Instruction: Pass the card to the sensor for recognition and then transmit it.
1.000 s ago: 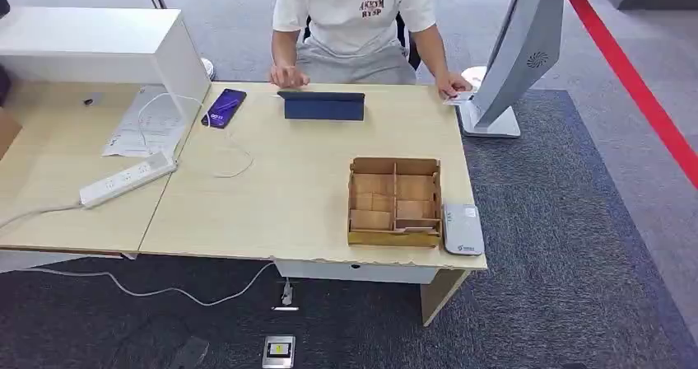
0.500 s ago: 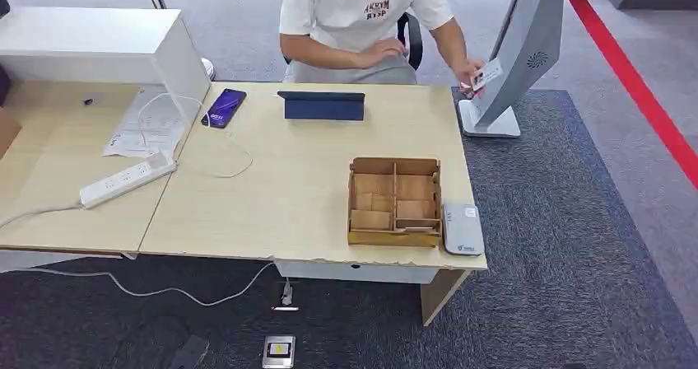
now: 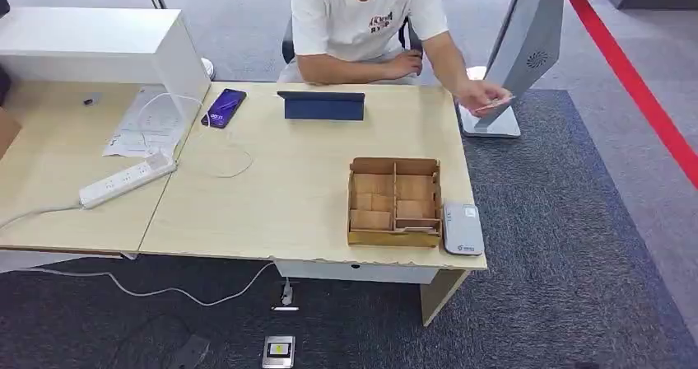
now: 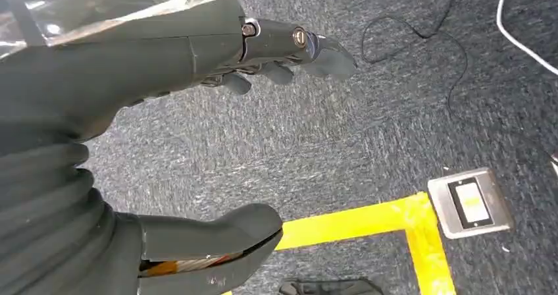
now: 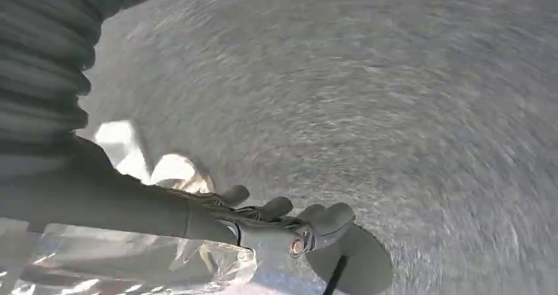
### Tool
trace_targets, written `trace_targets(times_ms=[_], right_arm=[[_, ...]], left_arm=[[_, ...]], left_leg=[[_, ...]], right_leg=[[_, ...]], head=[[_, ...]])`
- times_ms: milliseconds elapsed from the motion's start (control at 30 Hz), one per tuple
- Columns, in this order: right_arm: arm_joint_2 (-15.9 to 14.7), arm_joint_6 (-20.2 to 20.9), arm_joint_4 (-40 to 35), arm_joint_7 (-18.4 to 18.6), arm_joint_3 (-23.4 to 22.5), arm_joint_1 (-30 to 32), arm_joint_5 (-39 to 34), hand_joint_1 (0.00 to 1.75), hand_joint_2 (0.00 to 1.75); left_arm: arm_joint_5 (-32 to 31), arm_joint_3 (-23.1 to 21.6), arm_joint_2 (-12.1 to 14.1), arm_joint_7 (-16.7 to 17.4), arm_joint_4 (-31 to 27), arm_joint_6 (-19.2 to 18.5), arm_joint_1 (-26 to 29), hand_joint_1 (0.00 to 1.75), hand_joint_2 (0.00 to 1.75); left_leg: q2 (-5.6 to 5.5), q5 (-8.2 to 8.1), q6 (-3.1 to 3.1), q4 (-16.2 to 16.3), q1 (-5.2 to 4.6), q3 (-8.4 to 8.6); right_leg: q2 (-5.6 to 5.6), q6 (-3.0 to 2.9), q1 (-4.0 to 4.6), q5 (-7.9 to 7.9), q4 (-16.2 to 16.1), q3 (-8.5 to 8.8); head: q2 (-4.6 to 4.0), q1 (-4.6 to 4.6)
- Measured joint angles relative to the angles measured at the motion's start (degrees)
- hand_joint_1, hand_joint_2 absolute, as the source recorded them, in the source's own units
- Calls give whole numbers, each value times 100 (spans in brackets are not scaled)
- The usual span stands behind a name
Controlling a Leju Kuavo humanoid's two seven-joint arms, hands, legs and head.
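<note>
Head view. A seated person (image 3: 362, 23) at the top centre of the frame holds the card (image 3: 494, 102) in one hand (image 3: 476, 97) at upper right, just off the far right corner of the light wood table (image 3: 272, 204), beside the base of a white stand (image 3: 527, 48). The card appears edge-on and small, so its face cannot be read. The card reader (image 3: 463, 228), a pale grey flat unit, lies at the table's lower right corner, touching the right side of a compartmented cardboard tray (image 3: 394, 201). A folded tablet (image 3: 322, 105), a phone (image 3: 224, 107) and a power strip (image 3: 127, 179) sit toward the left and centre.

Left wrist view. The left hand (image 4: 217, 137) hangs over grey carpet near yellow floor tape (image 4: 368, 222) and a floor socket (image 4: 470, 203). Fingers and thumb are spread apart with nothing between them.

Right wrist view. The right hand (image 5: 263, 219) hangs over blurred carpet; fingers extended loosely, nothing held.

Assessment. The handover has not begun; the card is well apart from both robot hands. Risks, as judged: a thin card offered edge-on is likely to slip from thick fingers; a reach across the table may strike the tray or shift the reader; a tilted presentation over the reader may fail recognition.
</note>
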Motion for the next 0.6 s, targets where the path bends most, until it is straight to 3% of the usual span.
trace_targets(times_ms=[100, 300, 400, 500, 600], right_arm=[[-2, -504, -4, -578, -392, -288, -1149, 0, 175], [-79, -460, -118, -1585, -1136, -1354, -2131, 0, 175], [-96, -336, -303, -1907, -1202, -1986, -2592, 0, 175], [-48, -499, -744, -1554, -972, -2388, -4170, 0, 175], [-68, -1060, -1481, -1295, -134, -2344, -6155, 0, 175]], left_arm=[[39, 0, 0, -39, -2, 11, 18, 0, 175], [79, 0, 4, -155, -2, 13, 22, 0, 175], [103, 0, -2, -184, -2, 52, 21, 0, 175], [114, 0, -15, -212, -4, 90, 13, 0, 175], [138, 0, -26, -249, -4, 111, 33, 0, 175]], left_leg=[[8, 1, 0, 0, 0, 2], [21, 11, 3, 0, -5, 3], [22, 16, 2, 1, -5, 4], [-6, 20, 5, 5, -3, 8], [-20, 20, 6, 5, -9, -2]], right_leg=[[10, -1, 0, 3, 0, -1], [24, 4, -6, 21, 1, -4], [24, 4, -5, 28, 2, -6], [14, 11, -4, 24, 1, 2], [-4, 14, -10, 21, 1, 1]], head=[[0, 2], [0, 2], [0, 2], [0, 4], [0, 0]])
